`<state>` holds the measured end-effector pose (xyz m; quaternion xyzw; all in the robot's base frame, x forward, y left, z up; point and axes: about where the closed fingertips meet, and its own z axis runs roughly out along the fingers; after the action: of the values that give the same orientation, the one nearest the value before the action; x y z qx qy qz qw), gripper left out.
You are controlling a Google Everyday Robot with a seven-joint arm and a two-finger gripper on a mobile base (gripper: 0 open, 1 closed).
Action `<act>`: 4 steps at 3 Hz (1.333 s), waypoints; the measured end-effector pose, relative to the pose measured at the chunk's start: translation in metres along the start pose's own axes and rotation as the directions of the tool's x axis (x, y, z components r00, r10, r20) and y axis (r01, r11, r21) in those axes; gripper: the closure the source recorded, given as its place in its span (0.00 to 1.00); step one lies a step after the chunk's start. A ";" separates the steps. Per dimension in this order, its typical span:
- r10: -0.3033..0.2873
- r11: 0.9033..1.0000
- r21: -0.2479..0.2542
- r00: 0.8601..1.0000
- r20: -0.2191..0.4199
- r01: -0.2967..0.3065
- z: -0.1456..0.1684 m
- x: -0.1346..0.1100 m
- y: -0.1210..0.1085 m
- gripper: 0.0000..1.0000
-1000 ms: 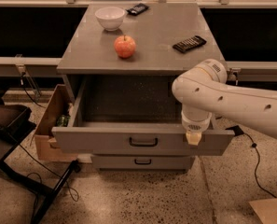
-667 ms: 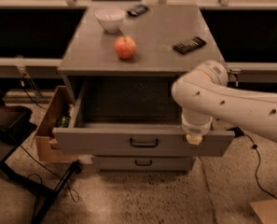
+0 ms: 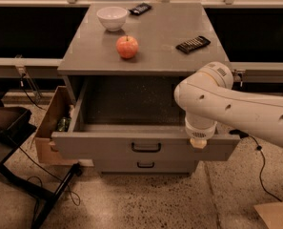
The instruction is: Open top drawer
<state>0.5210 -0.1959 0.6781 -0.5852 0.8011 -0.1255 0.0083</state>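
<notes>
Top drawer (image 3: 107, 144) is sitting pulled well out from under the desk (image 3: 160, 56), showing its speckled grey inside, with its black bar handle (image 3: 146, 148) facing front. The gripper (image 3: 198, 142) is hanging at the drawer's front rim, right of the handle; whether it is apart or together cannot be told. An apple (image 3: 126, 46), a white bowl (image 3: 112, 18) and a black remote (image 3: 193, 44) are resting on the desk.

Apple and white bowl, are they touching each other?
Apart. The camera view shows bare grey tabletop between the apple and the bowl. The gripper is down at the front edge of the open top drawer, away from both.
</notes>
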 end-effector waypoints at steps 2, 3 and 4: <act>0.004 1.000 0.011 1.000 -0.004 -0.004 -0.006 0.004 0.010 1.00; 0.021 0.999 0.026 1.000 0.005 -0.021 -0.011 0.008 0.026 1.00; 0.064 0.998 0.027 0.997 0.044 -0.065 -0.017 0.006 0.040 1.00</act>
<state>0.4786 -0.1869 0.6867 -0.5614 0.8173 -0.1240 0.0378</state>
